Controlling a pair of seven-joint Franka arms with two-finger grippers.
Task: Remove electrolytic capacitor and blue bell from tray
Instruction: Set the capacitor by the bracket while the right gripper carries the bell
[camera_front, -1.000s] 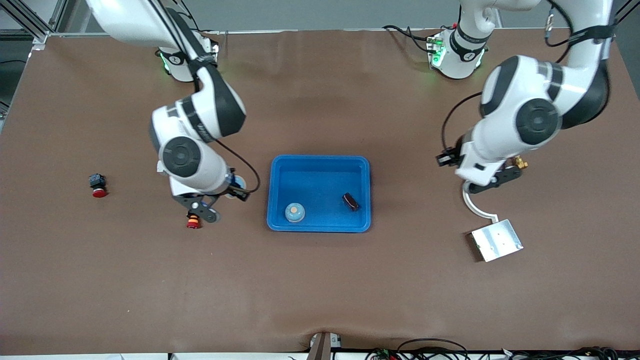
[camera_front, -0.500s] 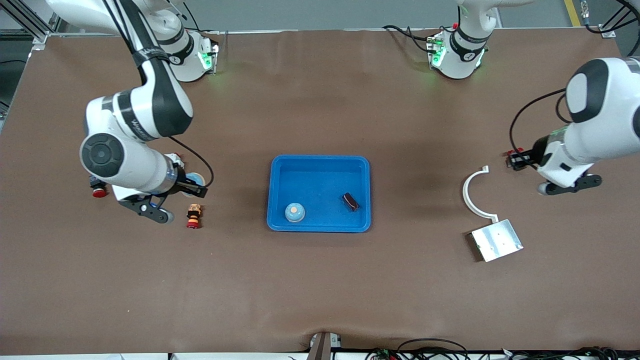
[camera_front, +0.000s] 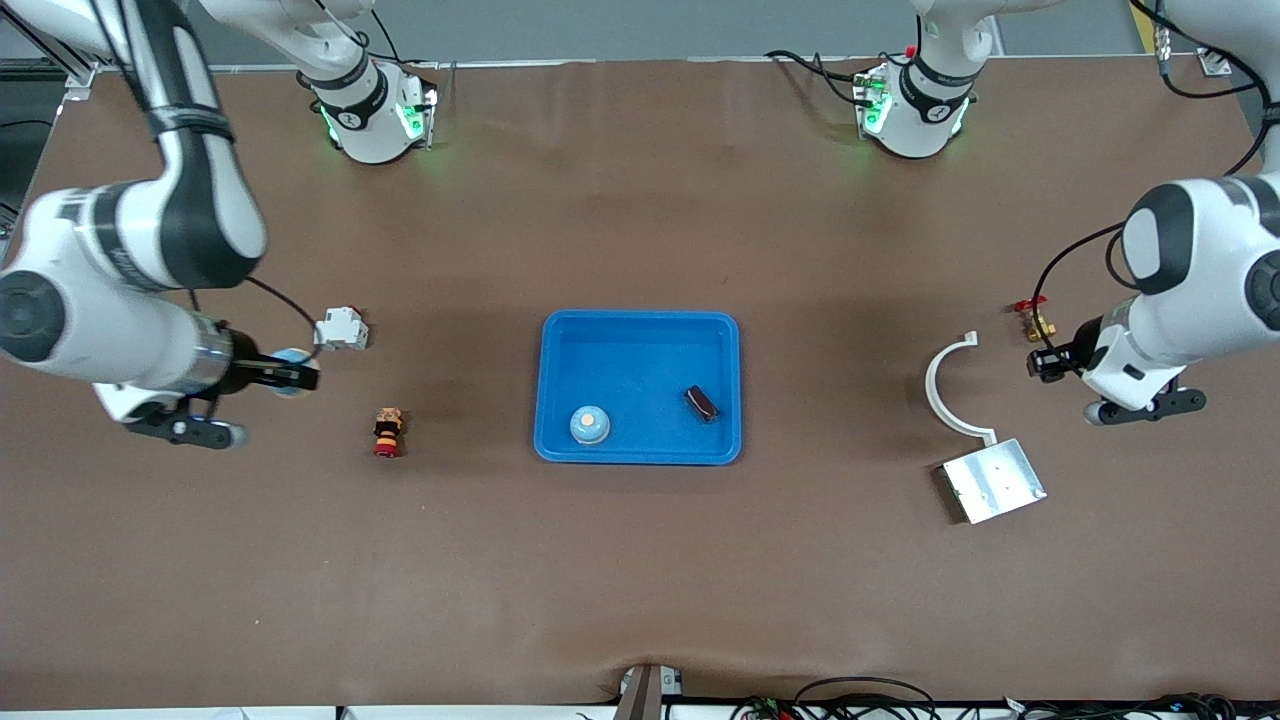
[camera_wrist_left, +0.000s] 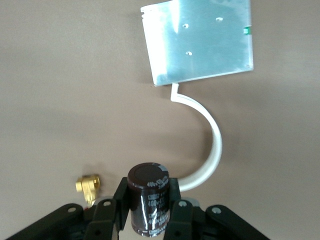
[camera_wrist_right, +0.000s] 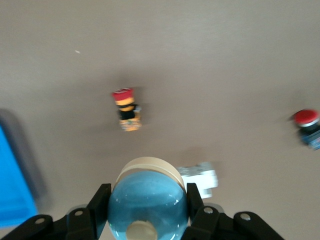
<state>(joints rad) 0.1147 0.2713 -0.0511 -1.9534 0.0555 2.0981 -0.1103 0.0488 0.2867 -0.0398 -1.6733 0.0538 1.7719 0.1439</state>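
A dark electrolytic capacitor is clamped in the left gripper, which is held over bare desk at the left arm's end, near a brass fitting and a white curved bracket joined to a metal plate. A blue bell is gripped by the right gripper over the right arm's end of the desk, near a white block and a stacked red-and-orange button.

Both parts are still being carried high above the desk. The capacitor is best lowered until the desk is touched before it is released, clear of the bracket and fitting, since a cylinder laid on its side is likely to roll. The bell should be put flat on its base, apart from the block.

Another bell and another capacitor are seen inside the blue tray, so the tray is not yet emptied.
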